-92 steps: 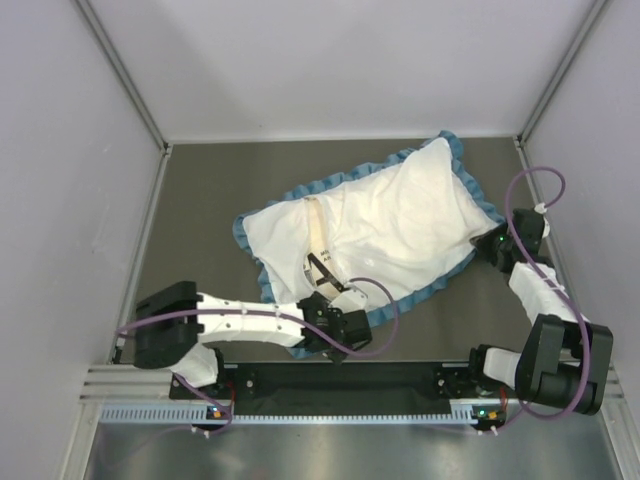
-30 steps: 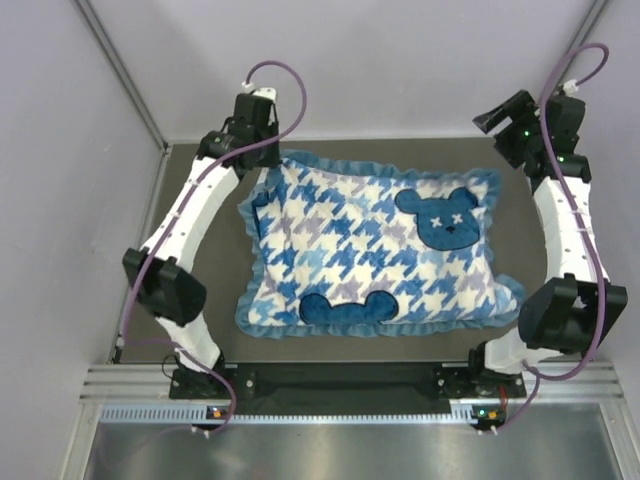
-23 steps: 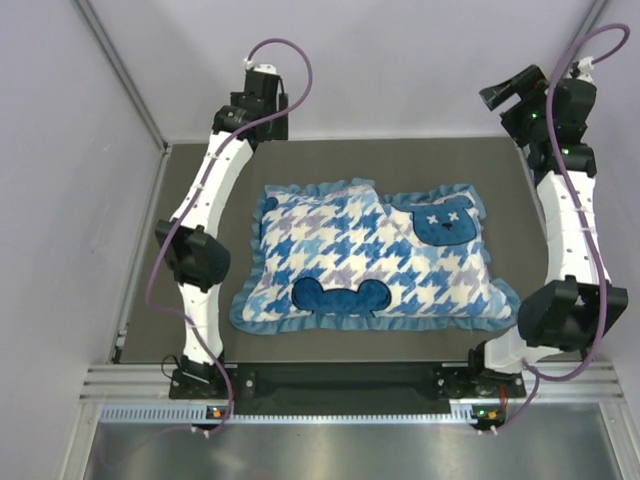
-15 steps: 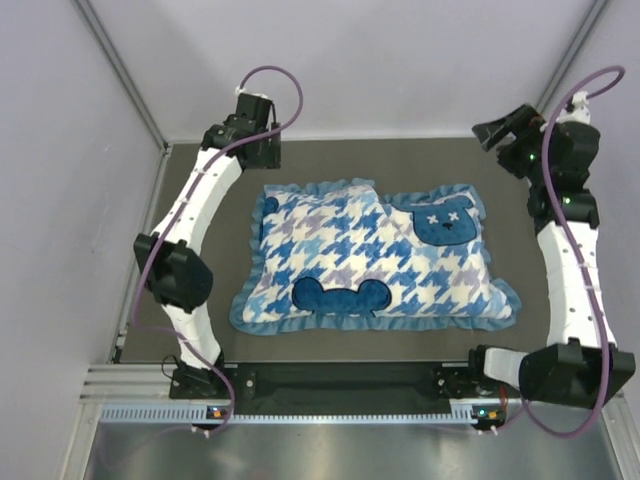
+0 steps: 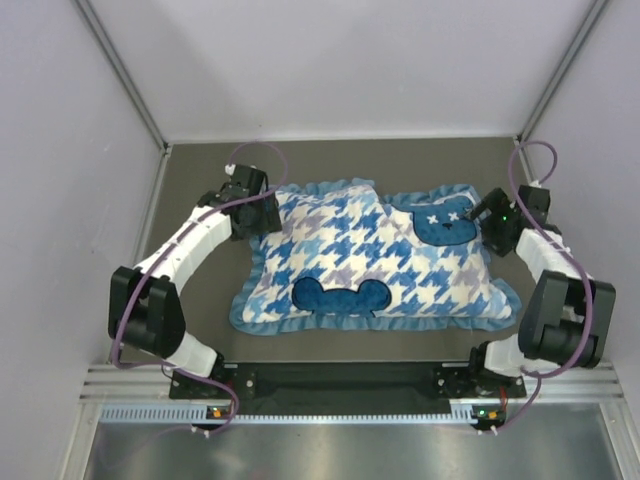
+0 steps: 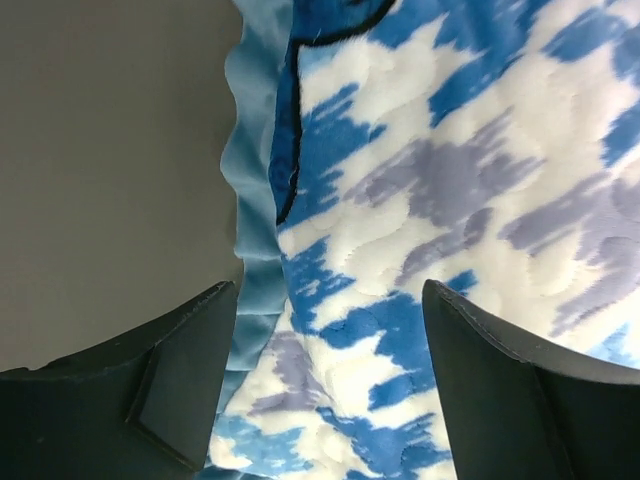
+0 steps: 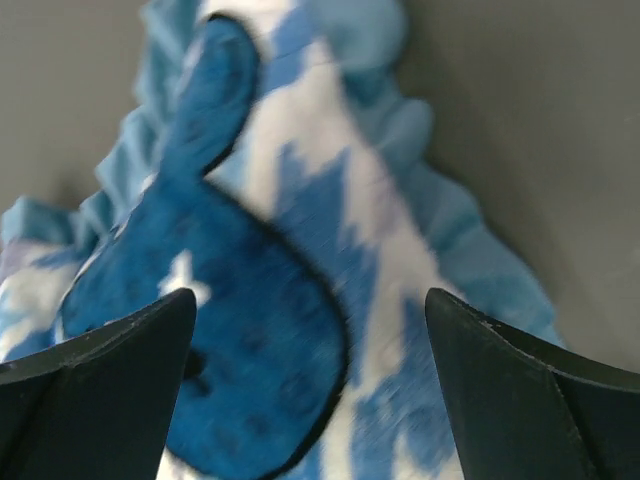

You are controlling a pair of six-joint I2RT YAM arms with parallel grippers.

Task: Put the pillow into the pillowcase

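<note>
On the bench (image 5: 330,165), the plump houndstooth pillowcase (image 5: 372,262) lies bear patches up; left pincer (image 5: 266,213) and right pincer (image 5: 485,222), both spread apart, flank its far corners.

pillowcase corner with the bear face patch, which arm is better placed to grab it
Right: the right fingers, open, hang over that bear face patch; the left fingers sit across the pillowcase.
</note>
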